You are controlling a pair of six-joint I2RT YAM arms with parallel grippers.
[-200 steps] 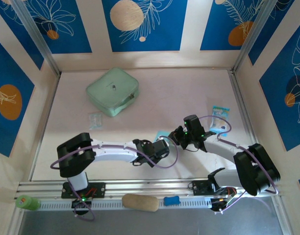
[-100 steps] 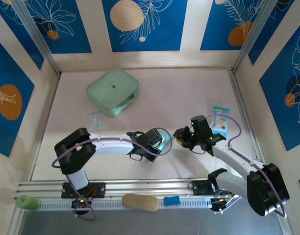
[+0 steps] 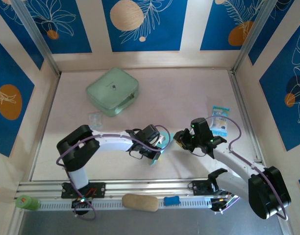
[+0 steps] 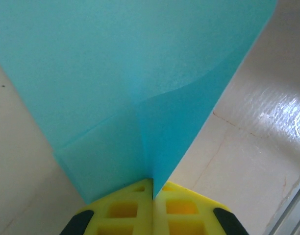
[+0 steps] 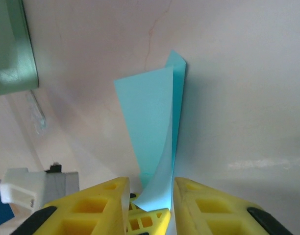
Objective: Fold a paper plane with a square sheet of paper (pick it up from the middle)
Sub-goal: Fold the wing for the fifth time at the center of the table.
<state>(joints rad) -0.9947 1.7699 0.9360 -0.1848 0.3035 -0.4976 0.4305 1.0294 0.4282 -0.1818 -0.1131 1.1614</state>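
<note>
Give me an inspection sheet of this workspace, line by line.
Surface: pale table, glare and faint marks.
Job's things: cyan paper sheet, creased, held low by the left end effector only.
Clutter: mint-green case; printed packet; clear packet.
End effectors: left end effector shut on the paper sheet; right end effector open, nothing between its fingers.
Cables: purple cables loop along both arms.
Surroundings: blue floral wall panels; tan object by the near rail.

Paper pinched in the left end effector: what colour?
The paper is plain light cyan-blue, no print. It shows best in the left wrist view.
</note>
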